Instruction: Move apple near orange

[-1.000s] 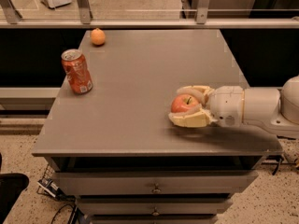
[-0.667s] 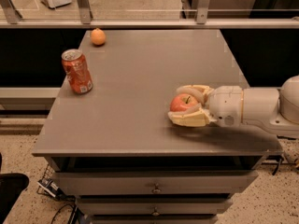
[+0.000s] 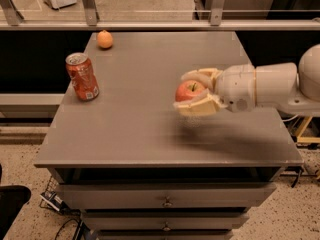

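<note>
The red-pink apple with a short stem sits between the two cream fingers of my gripper, which is shut on it. The gripper holds it a little above the grey table, right of centre, with a shadow under it. The arm reaches in from the right. The small orange rests at the table's far left corner, well away from the apple.
A red soda can stands upright on the left side of the table, between the orange and the front edge. A metal rail runs behind the table. Drawers sit below the front edge.
The gripper has lifted the apple off the table and shifted it slightly left and away from the front edge. The orange and the can have not moved.
</note>
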